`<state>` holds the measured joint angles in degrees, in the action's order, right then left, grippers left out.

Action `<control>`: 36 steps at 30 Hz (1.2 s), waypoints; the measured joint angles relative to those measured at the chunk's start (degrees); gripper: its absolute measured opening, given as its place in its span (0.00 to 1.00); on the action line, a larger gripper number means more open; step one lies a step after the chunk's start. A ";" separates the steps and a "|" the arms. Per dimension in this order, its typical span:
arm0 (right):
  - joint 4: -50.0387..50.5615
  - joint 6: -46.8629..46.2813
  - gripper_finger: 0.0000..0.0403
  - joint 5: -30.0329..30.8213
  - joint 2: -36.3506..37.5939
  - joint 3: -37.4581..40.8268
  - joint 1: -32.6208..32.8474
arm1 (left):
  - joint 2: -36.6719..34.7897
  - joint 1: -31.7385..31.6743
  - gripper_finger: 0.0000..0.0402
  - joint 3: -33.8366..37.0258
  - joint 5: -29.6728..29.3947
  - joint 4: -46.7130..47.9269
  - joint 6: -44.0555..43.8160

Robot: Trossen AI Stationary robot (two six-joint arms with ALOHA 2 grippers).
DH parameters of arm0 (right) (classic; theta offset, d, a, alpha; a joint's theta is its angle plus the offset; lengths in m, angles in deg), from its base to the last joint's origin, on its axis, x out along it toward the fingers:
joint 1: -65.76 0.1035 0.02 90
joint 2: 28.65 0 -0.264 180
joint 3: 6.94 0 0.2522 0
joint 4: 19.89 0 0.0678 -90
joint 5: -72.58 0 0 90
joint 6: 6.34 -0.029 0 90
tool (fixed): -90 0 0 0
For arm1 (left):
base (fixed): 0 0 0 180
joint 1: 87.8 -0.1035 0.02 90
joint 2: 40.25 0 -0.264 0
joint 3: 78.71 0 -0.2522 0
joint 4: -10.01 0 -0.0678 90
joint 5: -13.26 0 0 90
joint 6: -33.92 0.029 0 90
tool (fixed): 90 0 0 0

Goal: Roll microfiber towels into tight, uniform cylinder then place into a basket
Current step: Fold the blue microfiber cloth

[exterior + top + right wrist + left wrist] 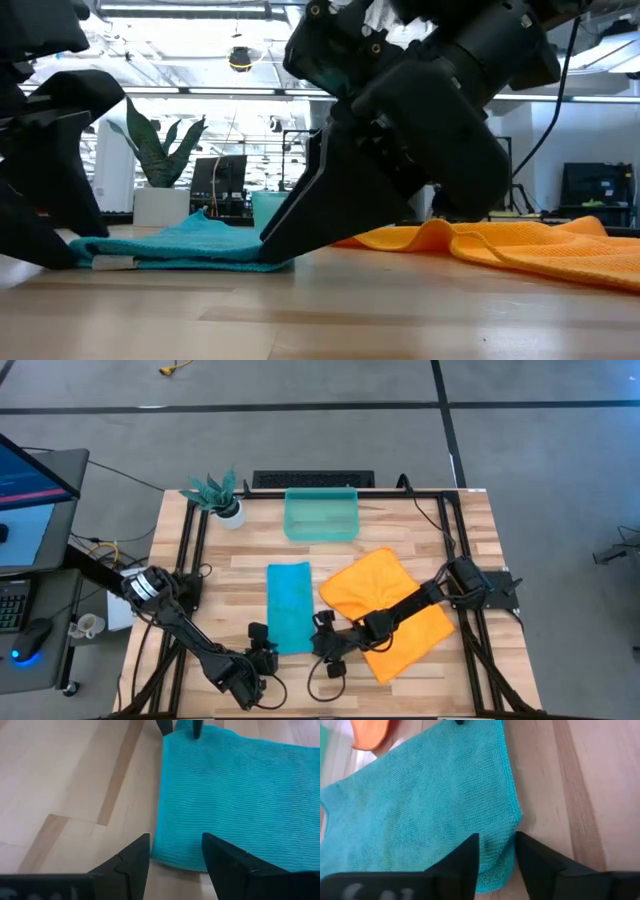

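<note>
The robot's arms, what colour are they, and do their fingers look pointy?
Both arms are black, built from chunky jointed segments with thin black cables along them. The left gripper and right gripper each have two dark, wedge-shaped fingers tapering to points.

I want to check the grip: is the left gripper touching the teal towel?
Touching. In the left wrist view, the left gripper has its fingers on either side of the teal towel corner, the edge between them.

Two dark, chunky jointed arms, black cables looped alongside (silver band on the left arm), wedge-shaped black fingers (132, 865)
</note>
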<state>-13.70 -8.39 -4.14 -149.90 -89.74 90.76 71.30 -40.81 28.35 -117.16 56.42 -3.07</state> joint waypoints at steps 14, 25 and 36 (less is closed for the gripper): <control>-0.32 -6.69 0.24 -5.28 -3.88 -1.22 -1.41 | 0.15 -0.13 0.02 0.20 -0.86 -1.89 -1.09; 2.23 -6.99 0.06 -5.87 -2.89 -3.83 0.63 | -4.58 0.76 0.00 -1.06 4.92 -0.03 -2.22; 9.71 -8.24 0.04 -5.74 -2.95 -12.56 5.38 | -5.68 4.66 0.00 -9.78 11.70 7.51 -4.61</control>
<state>-3.99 -16.63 -9.88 -152.85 -102.30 96.14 65.62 -36.16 18.57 -105.46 63.93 -7.68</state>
